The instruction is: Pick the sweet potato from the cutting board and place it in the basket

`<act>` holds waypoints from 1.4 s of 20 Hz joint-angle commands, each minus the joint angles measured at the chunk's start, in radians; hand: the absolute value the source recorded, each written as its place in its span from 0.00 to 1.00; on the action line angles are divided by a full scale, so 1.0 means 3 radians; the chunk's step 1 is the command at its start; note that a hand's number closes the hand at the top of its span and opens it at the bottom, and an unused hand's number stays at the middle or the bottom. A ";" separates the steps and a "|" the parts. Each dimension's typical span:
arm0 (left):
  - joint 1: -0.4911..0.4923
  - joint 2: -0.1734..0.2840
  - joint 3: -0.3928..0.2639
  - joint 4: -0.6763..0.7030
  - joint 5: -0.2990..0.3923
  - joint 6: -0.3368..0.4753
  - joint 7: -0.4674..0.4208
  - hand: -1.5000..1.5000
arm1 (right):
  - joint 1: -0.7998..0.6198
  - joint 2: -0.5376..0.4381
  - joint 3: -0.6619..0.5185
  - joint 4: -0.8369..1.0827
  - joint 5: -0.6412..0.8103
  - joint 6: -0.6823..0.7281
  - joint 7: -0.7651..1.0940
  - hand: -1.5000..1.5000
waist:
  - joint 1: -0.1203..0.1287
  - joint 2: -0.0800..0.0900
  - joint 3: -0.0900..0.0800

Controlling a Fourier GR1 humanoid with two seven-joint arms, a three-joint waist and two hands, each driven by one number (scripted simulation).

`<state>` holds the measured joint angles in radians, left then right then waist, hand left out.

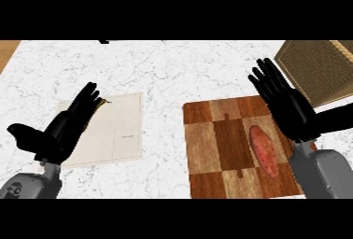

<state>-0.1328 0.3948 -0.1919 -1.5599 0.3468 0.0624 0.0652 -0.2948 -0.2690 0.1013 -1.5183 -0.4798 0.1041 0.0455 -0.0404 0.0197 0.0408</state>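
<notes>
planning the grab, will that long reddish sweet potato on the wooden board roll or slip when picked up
The long reddish sweet potato is slim and tapered, so it may roll sideways on the flat checkered wooden cutting board. It looks stiff, unlikely to bend. Its smooth-looking skin might slip between fingers.

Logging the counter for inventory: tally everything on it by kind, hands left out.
Sweet potato: 1
Cutting board: 1
Basket: 1
Pale mat: 1
Pear: 1
Total: 5
</notes>
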 commanded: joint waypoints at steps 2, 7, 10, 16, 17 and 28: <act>0.0147 -0.0007 -0.0053 0.0158 -0.0091 0.0148 0.0307 0.50 | -0.0031 -0.0007 -0.0018 0.0055 -0.0257 0.0425 -0.0069 1.00 | 0.0142 -0.0057 -0.0131; 0.0593 0.0003 -0.0139 0.0657 -0.0140 0.0187 0.0449 0.50 | -0.0640 -0.0182 0.0440 -0.0348 -0.0339 0.1366 -0.0024 1.00 | 0.0337 -0.0052 -0.0135; 0.0710 -0.0032 -0.0083 0.0681 -0.0143 0.0305 0.0481 0.50 | -0.0174 0.0115 0.0871 -0.0609 -0.0122 0.1352 -0.0143 1.00 | 0.0154 -0.0084 -0.0136; 0.0899 -0.0017 -0.0010 0.0637 -0.0141 0.0339 0.0420 0.50 | 0.0079 -0.0279 0.0988 -0.1227 0.0882 0.0859 0.0124 0.00 | 0.0062 -0.0104 -0.0144; 0.0808 -0.0110 -0.0090 0.0612 -0.0224 0.0443 0.0437 0.50 | -0.0082 -0.0539 0.0764 -0.1266 0.1015 0.0888 0.0173 0.00 | 0.0006 -0.0107 -0.0144; 0.0885 -0.0049 -0.0078 0.0522 -0.0224 0.0389 0.0501 0.50 | -0.1035 -0.2013 -0.0181 -0.1263 0.1071 0.1757 0.0672 0.00 | 0.0106 -0.0070 -0.0143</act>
<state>0.0711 0.3879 -0.1759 -1.4714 0.2932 0.1805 0.1574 -0.5236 -0.7403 0.1386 -1.9247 -0.1074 0.5191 0.2209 -0.0196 -0.0159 0.0084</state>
